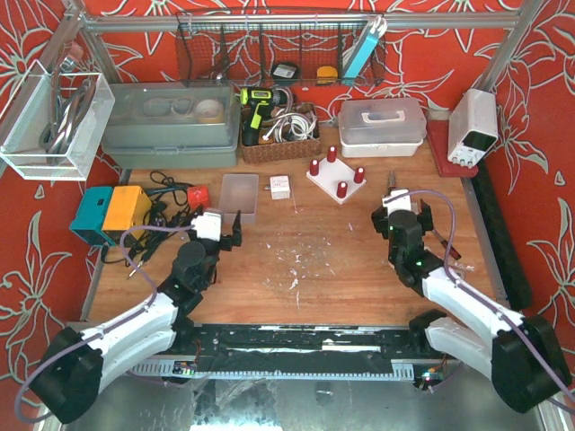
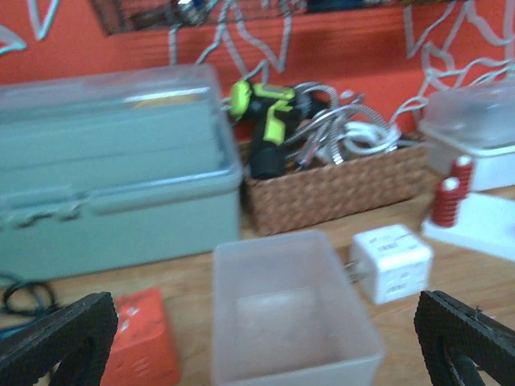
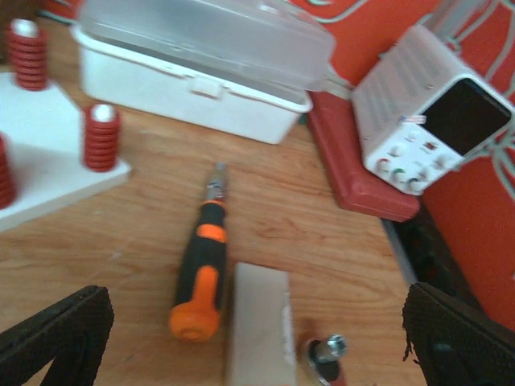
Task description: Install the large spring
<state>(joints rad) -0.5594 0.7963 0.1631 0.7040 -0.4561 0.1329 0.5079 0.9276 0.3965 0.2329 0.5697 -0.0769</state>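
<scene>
A white base (image 1: pixel 322 182) with several red springs (image 1: pixel 341 189) standing on its pegs sits at the back middle of the table. Its corner and three springs (image 3: pixel 102 137) show at the left of the right wrist view, and it also shows at the right edge of the left wrist view (image 2: pixel 483 229). I cannot tell which spring is the large one. My left gripper (image 1: pixel 225 235) is open and empty, its fingers (image 2: pixel 60 342) spread before a clear plastic box (image 2: pixel 290 310). My right gripper (image 1: pixel 409 211) is open and empty, right of the base, above a screwdriver (image 3: pixel 201 261).
A white block (image 3: pixel 259 326) and a red and black tool lie by the screwdriver. A white charger (image 2: pixel 392 261), an orange box (image 2: pixel 145 342), a grey toolbox (image 1: pixel 171 126), a wicker basket (image 1: pixel 280 139), a white lidded container (image 1: pixel 382 126) and a power supply (image 1: pixel 473 126) stand at the back.
</scene>
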